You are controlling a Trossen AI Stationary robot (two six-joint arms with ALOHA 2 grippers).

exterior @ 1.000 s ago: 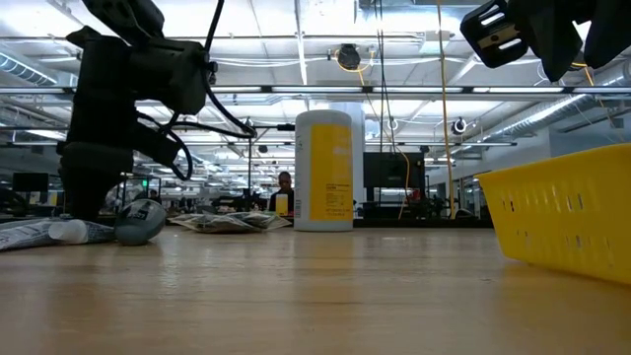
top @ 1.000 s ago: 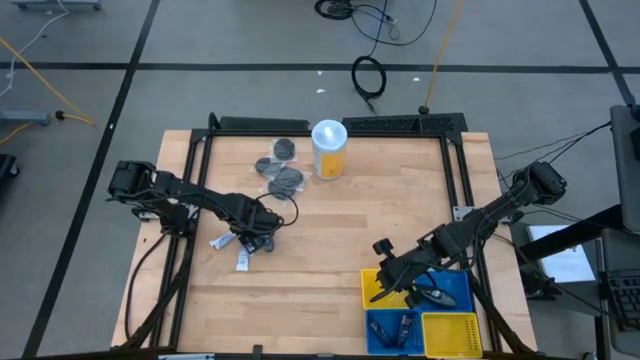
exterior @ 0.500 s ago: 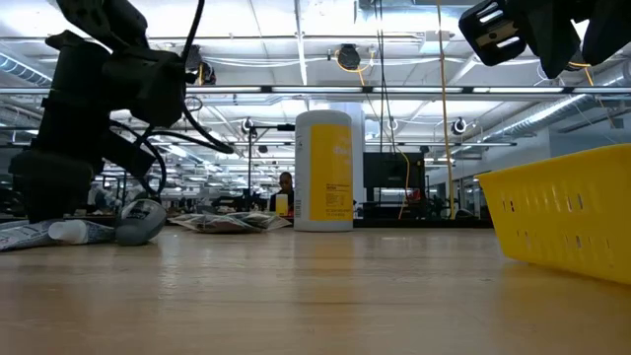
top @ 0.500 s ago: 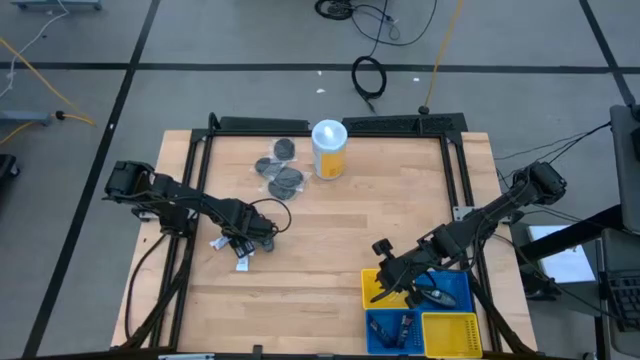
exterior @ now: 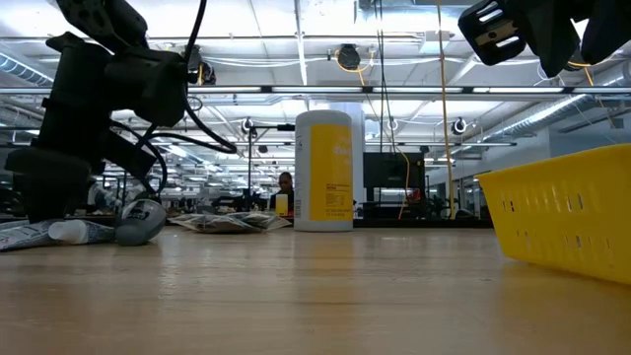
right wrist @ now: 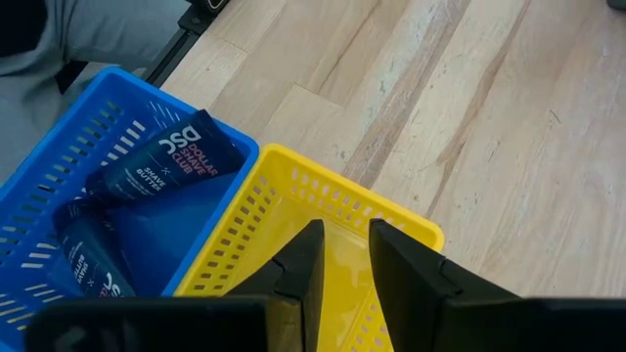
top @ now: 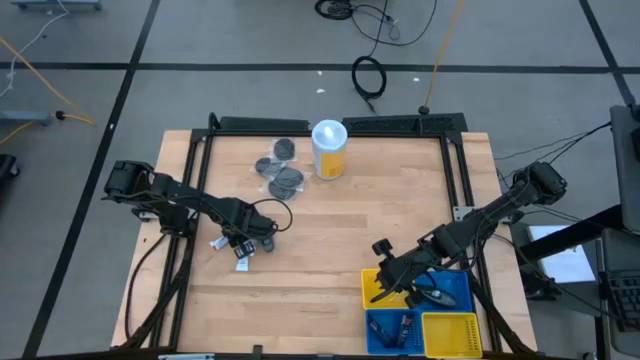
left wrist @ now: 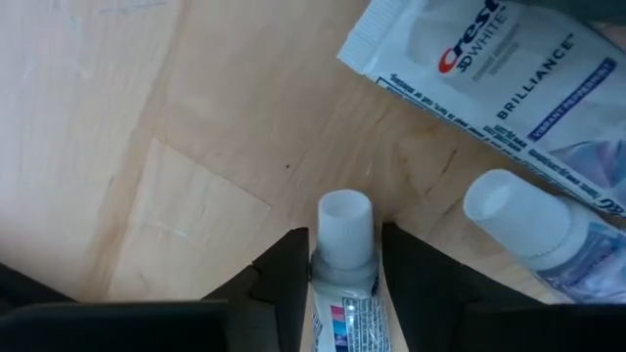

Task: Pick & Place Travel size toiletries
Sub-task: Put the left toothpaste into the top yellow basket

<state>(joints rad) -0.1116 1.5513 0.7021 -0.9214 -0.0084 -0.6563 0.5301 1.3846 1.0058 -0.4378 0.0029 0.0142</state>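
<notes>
Left gripper: your left gripper is down on the table at the left side, its two fingers close on either side of a small white tube, cap poking out ahead. They look pressed to it, so I call that a grip.
Tube pile: a second capped tube and a flat toothpaste tube lie just beside the held one. In the high view they show as a small white cluster by the gripper.
Right gripper: your right gripper waits over the baskets, fingers a narrow gap apart, holding nothing.
Baskets: the blue basket already has dark sachets in it. The yellow basket under the right gripper looks empty from the wrist view.
Far side: grey round packets sit near the canister, well apart from either gripper.
Done: some dark sachets binned, by the look of it.
Left: the held tube has to travel across to the baskets, then its two neighbours, then the grey packets. You are early to midway, I judge.
</notes>
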